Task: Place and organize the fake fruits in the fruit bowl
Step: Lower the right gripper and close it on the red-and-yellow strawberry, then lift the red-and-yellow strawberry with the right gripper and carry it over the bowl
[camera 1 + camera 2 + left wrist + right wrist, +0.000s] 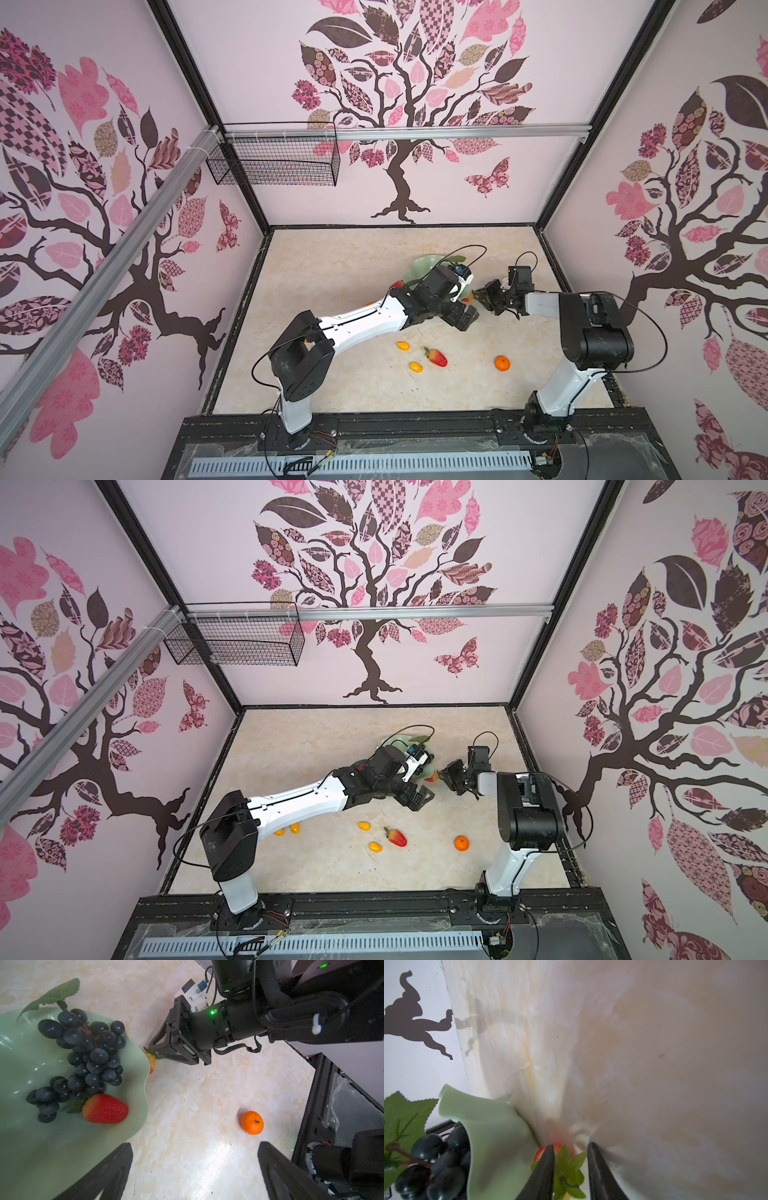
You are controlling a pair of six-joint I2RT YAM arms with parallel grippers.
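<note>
right gripper [571, 1146] astride strawberry [565, 1164], clear only wrist-side

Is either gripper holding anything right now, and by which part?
Left gripper: nothing. Right gripper: fingers straddle the strawberry at its green cap; whether gripped, cannot tell.
</note>
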